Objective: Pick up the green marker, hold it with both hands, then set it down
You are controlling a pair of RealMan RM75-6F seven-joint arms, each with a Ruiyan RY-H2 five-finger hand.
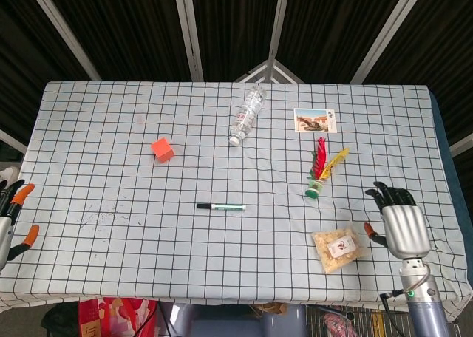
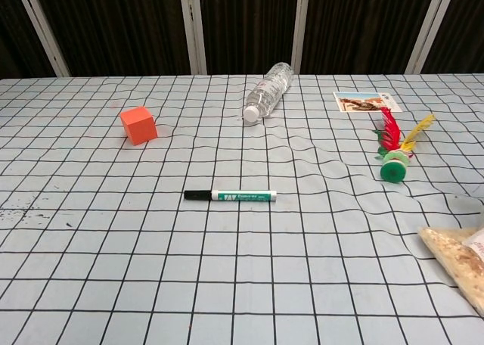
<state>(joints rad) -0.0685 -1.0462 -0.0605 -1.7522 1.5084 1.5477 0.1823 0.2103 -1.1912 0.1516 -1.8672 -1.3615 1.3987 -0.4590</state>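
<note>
The green marker (image 1: 221, 206) (image 2: 231, 196) lies flat near the middle of the checked tablecloth, its black cap pointing left. Nothing touches it. My right hand (image 1: 397, 222) hovers over the table's right edge, far right of the marker, fingers apart and empty. My left hand (image 1: 10, 217) shows only at the left frame edge, over the table's edge, with orange-tipped fingers spread and nothing in them. The chest view shows neither hand.
An orange cube (image 1: 162, 149) sits left of centre. At the back lie a clear plastic bottle (image 1: 246, 114) and a picture card (image 1: 315, 120). A feathered shuttlecock (image 1: 321, 171) and a snack bag (image 1: 338, 247) lie between the marker and my right hand.
</note>
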